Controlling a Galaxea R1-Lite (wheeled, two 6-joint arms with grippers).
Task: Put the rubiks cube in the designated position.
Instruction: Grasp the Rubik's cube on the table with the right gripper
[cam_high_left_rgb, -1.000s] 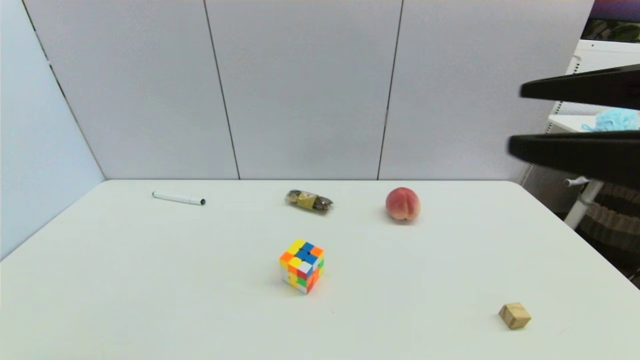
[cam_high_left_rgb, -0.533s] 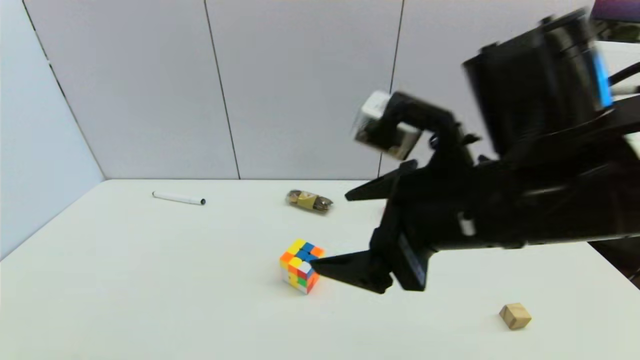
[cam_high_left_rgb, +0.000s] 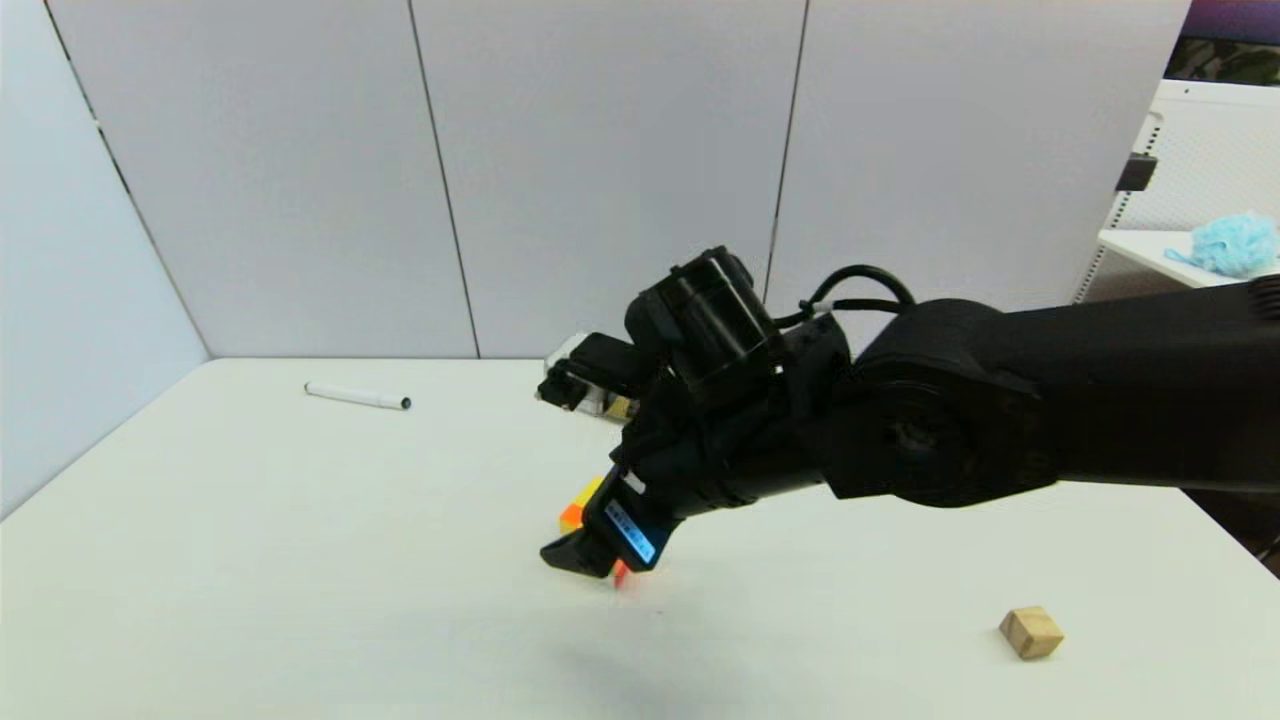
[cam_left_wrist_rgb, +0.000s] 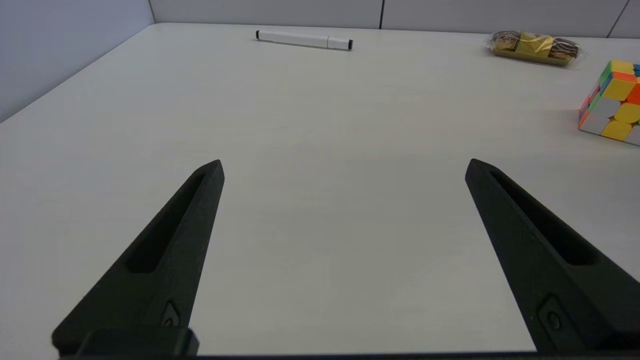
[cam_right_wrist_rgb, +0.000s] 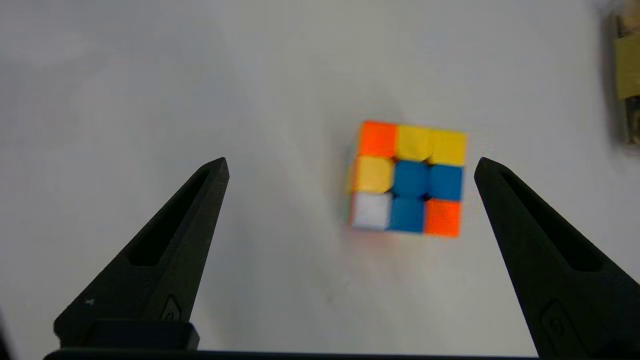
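Observation:
The rubiks cube (cam_right_wrist_rgb: 407, 177) sits on the white table (cam_high_left_rgb: 300, 560), showing a top of orange, yellow, blue and white squares. My right gripper (cam_right_wrist_rgb: 350, 162) hovers open above it, and the cube lies between the two fingers, closer to one. From the head, the right arm covers most of the rubiks cube (cam_high_left_rgb: 574, 507); only orange and yellow corners peek out beside the right gripper (cam_high_left_rgb: 598, 545). My left gripper (cam_left_wrist_rgb: 345, 164) is open and empty low over the table, with the rubiks cube (cam_left_wrist_rgb: 612, 102) off to its side.
A white marker (cam_high_left_rgb: 357, 397) lies at the back left. A small wooden cube (cam_high_left_rgb: 1030, 632) sits at the front right. A wrapped snack (cam_left_wrist_rgb: 535, 47) lies near the back wall behind the cube. Grey panels wall the table's back and left.
My right arm has swung in from the right edge and come down over the rubiks cube, now covering most of it, the peach and the snack in the head view.

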